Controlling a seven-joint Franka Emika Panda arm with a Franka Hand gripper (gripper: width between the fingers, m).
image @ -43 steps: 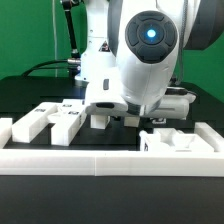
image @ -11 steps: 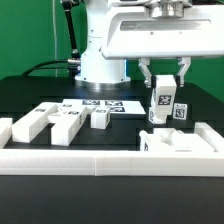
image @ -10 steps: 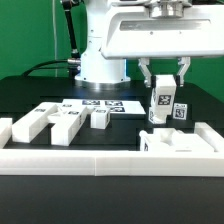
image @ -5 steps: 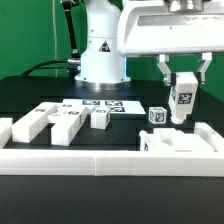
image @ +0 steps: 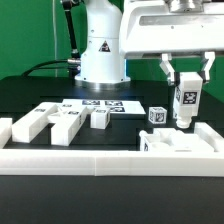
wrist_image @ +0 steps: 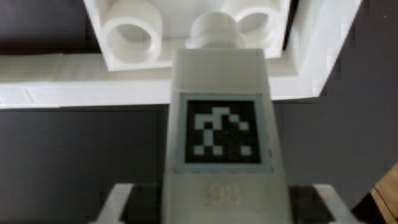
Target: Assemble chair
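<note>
Black table [image: 25, 95], green backdrop. Gripper [image: 186, 82] clamped on tagged white leg [image: 186, 105], upright, just above holed slab [image: 172, 144], exterior view's right.

Pincer [image: 186, 84] points down at a tilt, jaws clamped on chair leg [image: 185, 104].

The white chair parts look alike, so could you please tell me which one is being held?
The upright tagged post clamped in the gripper; the other parts lie ungripped below.

1. A plain green backdrop [image: 25, 30] covers the far side of the scene under even light.
2. A matte black table [image: 25, 95] spreads in front of it, softly lit.
3. A black cable [image: 45, 68] curves along the table's far left.
</note>
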